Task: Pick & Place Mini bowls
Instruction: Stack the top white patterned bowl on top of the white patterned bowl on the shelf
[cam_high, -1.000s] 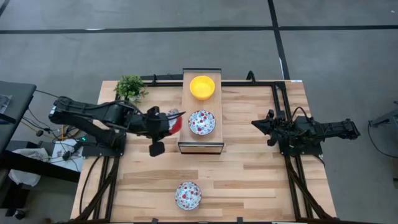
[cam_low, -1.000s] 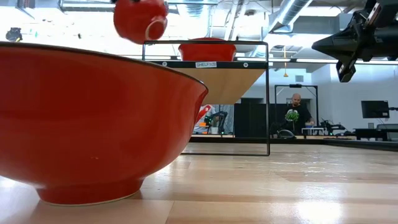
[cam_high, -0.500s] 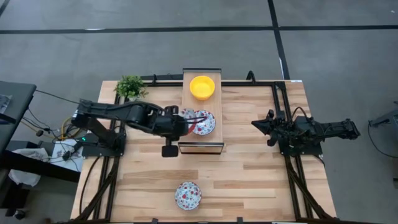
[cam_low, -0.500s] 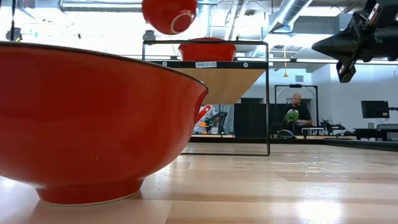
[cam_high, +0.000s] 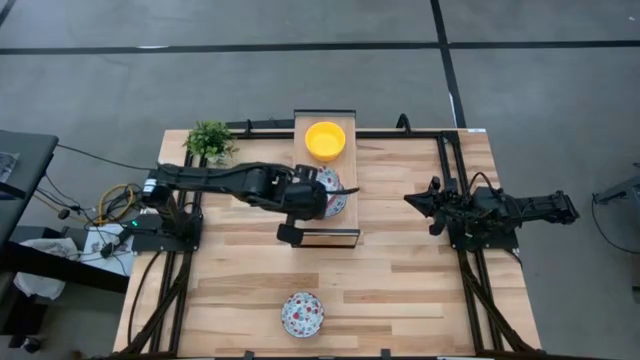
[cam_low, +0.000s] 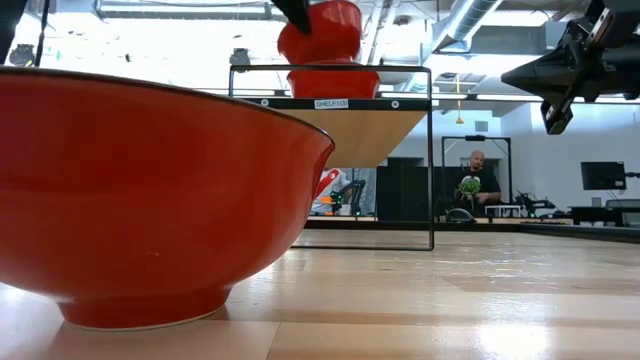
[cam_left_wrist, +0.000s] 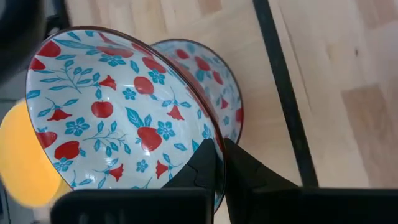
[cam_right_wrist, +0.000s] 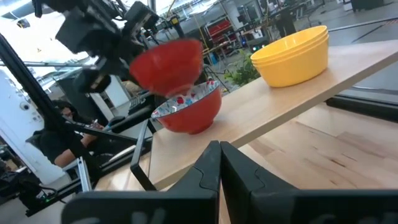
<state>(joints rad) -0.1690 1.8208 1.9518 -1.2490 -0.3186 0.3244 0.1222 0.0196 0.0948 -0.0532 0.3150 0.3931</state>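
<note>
Left arm stretched over shelf, jaws pinching floral bowl.

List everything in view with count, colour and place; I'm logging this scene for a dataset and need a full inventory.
Floral bowls: three, white inside with red-and-blue pattern, red outside; one held above the shelf, one on the shelf under it, one on the table's near edge.
Yellow bowls: a stack, exact count unclear, on the shelf's far end.
Shelf: one, wooden top, black frame, table middle.
Potted plant: one, green, table's far left corner.
Table: one, light wood.
People: two, in the room around the table.
Left gripper: shut on the held bowl's rim.
Right gripper: shut, waiting at the table's right.
</note>
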